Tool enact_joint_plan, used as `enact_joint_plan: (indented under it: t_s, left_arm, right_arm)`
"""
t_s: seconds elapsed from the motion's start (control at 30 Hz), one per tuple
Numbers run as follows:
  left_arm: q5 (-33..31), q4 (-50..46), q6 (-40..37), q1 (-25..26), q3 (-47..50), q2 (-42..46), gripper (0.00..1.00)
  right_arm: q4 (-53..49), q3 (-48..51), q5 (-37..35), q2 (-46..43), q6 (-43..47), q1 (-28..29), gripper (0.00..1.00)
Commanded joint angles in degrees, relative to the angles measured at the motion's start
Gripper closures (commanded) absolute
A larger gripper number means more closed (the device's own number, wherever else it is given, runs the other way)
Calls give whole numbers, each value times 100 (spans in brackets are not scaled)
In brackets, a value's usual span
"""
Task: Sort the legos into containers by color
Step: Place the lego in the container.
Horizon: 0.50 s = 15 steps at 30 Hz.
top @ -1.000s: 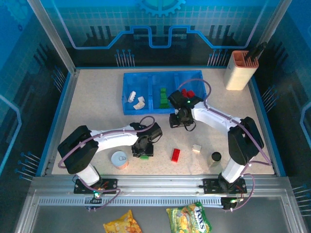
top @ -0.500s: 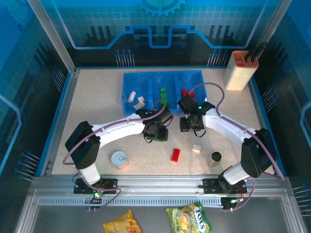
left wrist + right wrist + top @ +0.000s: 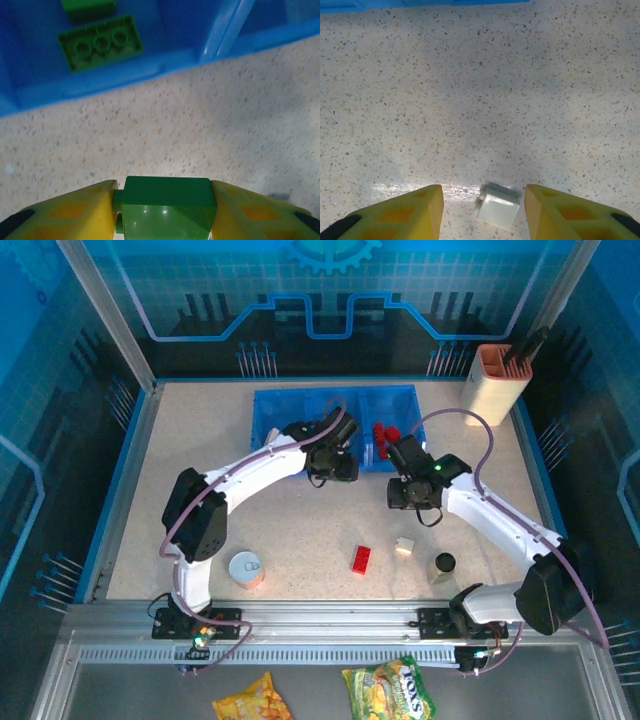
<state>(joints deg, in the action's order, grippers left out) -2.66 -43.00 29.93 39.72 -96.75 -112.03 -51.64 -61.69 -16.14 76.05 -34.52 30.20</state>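
- Top external, near side: red brick [image 3: 361,558] and cream brick [image 3: 404,545] lie loose on the table [image 3: 200,460], apart from each other. Same spots as 1 s ago, both unsorted.
- R gripper [image 3: 482,195]: was over the bin's right compartment 1 s ago and has since shifted to the right and lifted. Right wrist cam shows the fingers spread with nothing held. The cream brick sits on the table between them, nearer one finger. Judged: the red drop is done and cream is the next pick.
- L gripper [image 3: 165,192]: was low beside the tin [image 3: 246,568] 1 s ago and has since swung out to the bin's near wall. Left wrist cam shows it clamped on a green brick [image 3: 167,215], held over the table just short of the bin [image 3: 125,75].
- Bin contents: green bricks [image 3: 100,47] lie in the compartment straight ahead of the L gripper. The red ones [image 3: 385,432] are in the right compartment.
- Meaning: the held green brick looks lined up w/ its own colour. Prob needs a bit more fwd travel over the wall, then release.
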Motion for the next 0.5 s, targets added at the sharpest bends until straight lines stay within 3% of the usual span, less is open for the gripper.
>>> enact_joint_plan:
  t_s: [0.0,0.47]
  left_arm:
    - [425,121,-118,-201,-461,-331,51]
    - [907,669,376,-776,-1645,-1509,52]
  right_arm:
    - [-212,61,-126,-189,-124,-76,52]
    - [-422,-67,-214,-375,-98,-75,52]
